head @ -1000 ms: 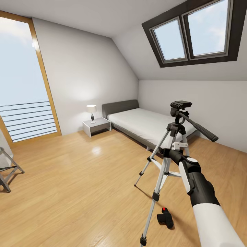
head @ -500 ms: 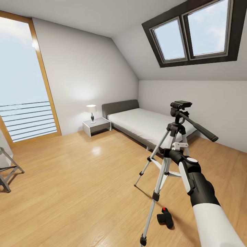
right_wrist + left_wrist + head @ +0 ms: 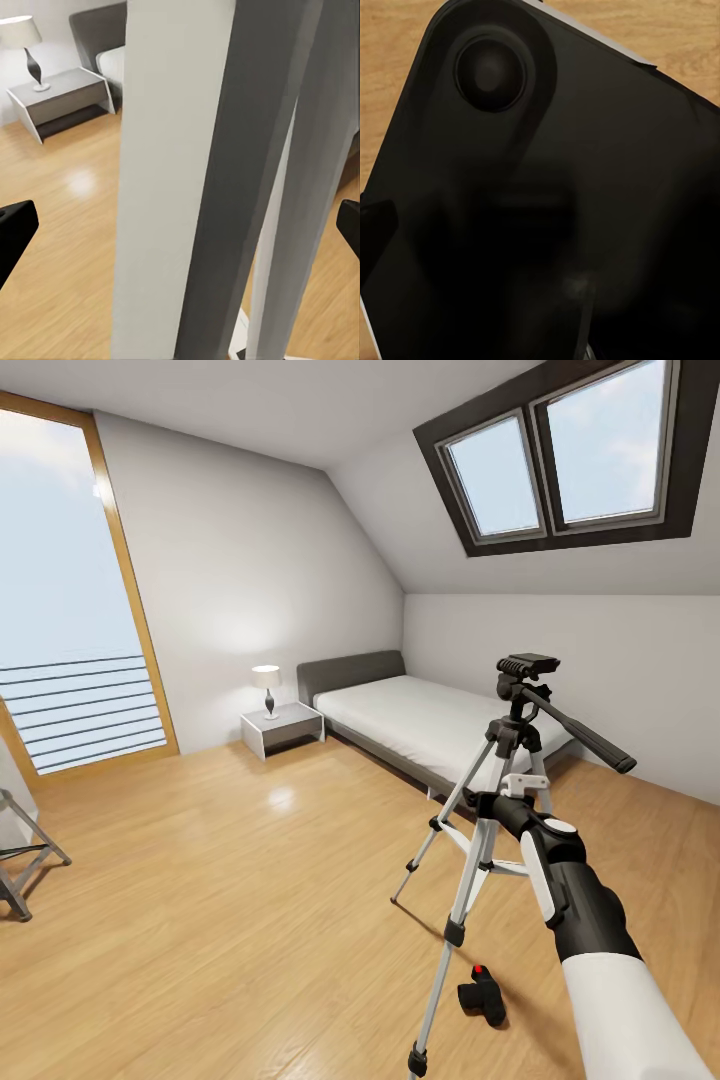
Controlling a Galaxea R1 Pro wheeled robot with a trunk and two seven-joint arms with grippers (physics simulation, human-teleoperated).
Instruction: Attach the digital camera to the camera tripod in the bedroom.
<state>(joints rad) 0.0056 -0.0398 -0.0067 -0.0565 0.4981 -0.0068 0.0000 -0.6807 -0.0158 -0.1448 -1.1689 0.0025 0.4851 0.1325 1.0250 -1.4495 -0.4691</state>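
Right gripper (image 3: 487,801) at tripod (image 3: 497,790) mid-leg, fingers apart with leg between, unclamped; camera (image 3: 482,998) on floor by tripod foot; left fingers' state can't tell; judged best: steady tripod, then fetch camera

Daylight floods the bedroom from a tall window (image 3: 75,590) and a dark-framed skylight (image 3: 570,455), both showing pale, hazy sky. A lit bedside lamp (image 3: 266,688) casts a soft glow on the wall behind it, and a faint bright patch of reflected light lies on the wood floor (image 3: 270,800). Shadows are weak and diffuse; the render is sharp throughout, with straight lines stretching toward the head view's edges. The left wrist view is very dim, a near-black surface (image 3: 547,210) close to the lens. In the right wrist view, pale tripod legs (image 3: 180,165) loom close, one side shaded grey.
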